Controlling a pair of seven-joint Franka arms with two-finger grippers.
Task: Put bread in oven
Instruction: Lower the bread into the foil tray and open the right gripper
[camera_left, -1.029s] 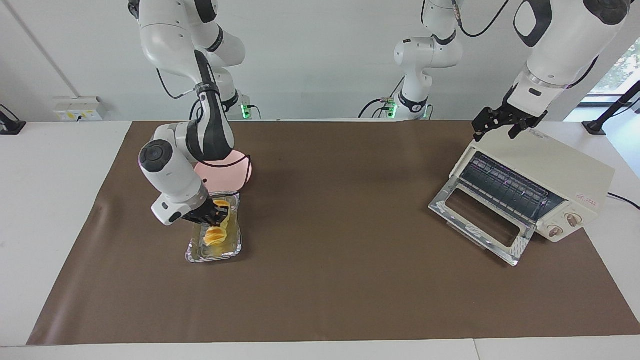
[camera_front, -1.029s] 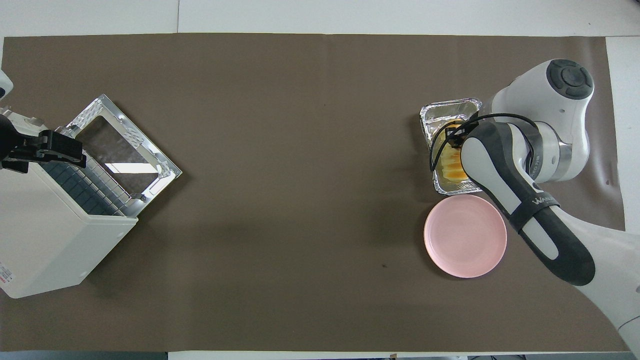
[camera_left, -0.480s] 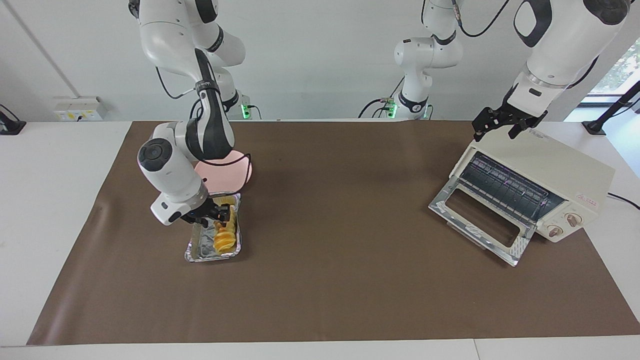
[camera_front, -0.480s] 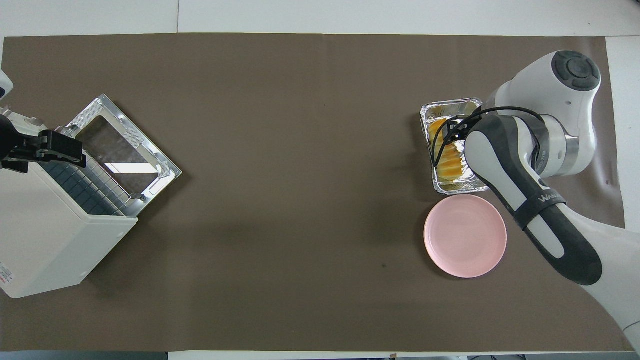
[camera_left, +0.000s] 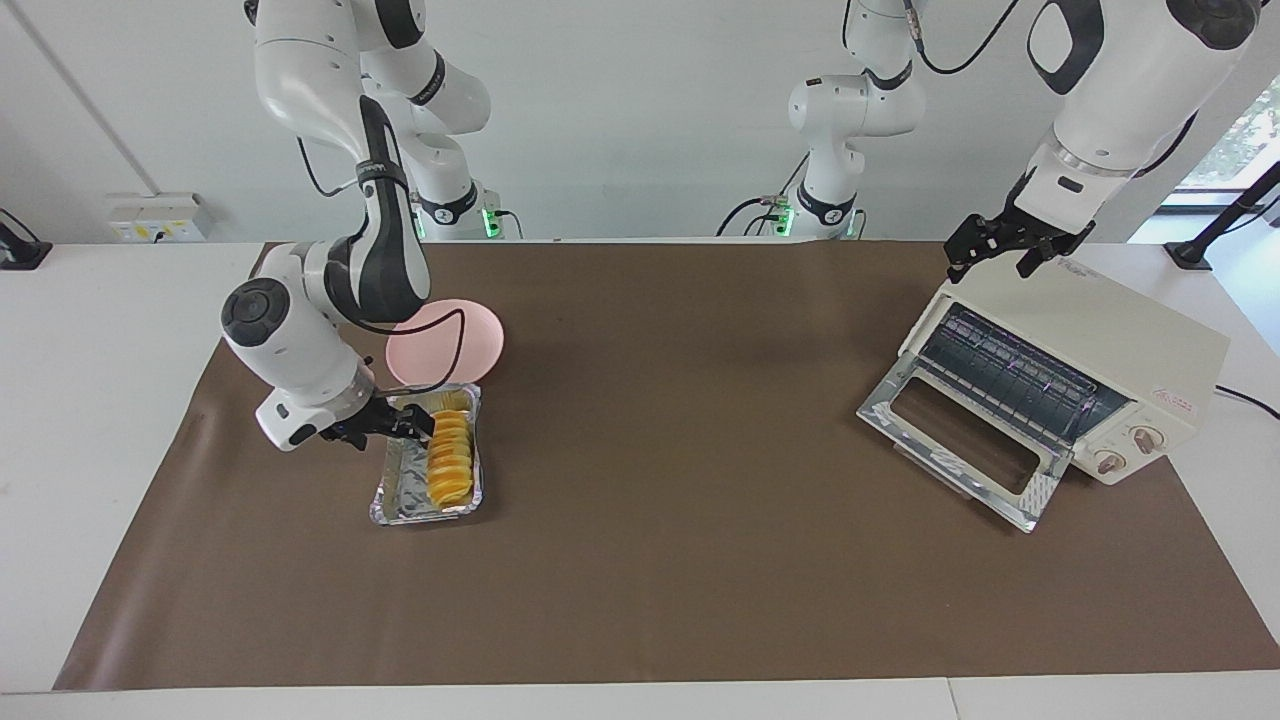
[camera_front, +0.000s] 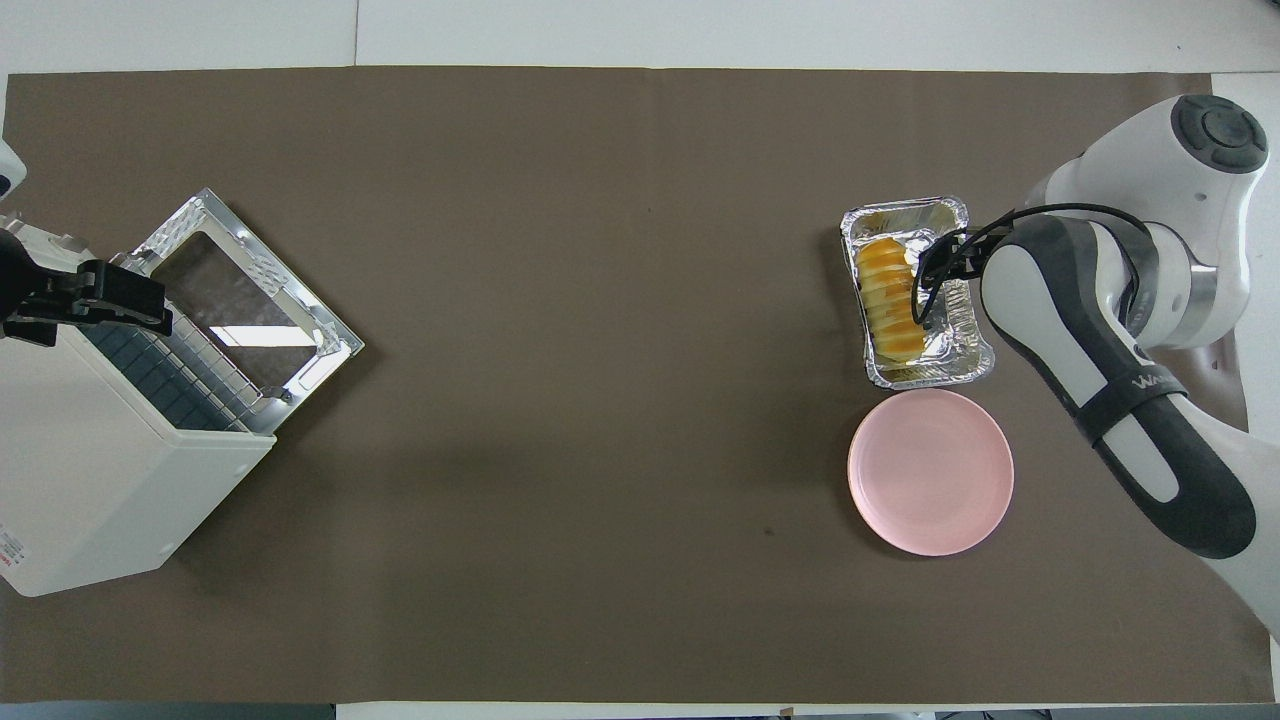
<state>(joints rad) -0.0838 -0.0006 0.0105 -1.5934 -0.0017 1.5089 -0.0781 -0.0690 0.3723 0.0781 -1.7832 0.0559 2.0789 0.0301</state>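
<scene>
I watch my right gripper (camera_left: 415, 428) let go of the bread (camera_left: 450, 461). A second ago its fingers were shut on the loaf down in the foil tray (camera_left: 400, 500). Now they are spread apart, and the gripper has slid off sideways, toward the right arm's end of the table, so it sits over the tray's edge. The right arm's big elbow has swung out that way too. The bread lay partly hidden under the gripper before. Now I see the whole loaf lying flat in the tray.
</scene>
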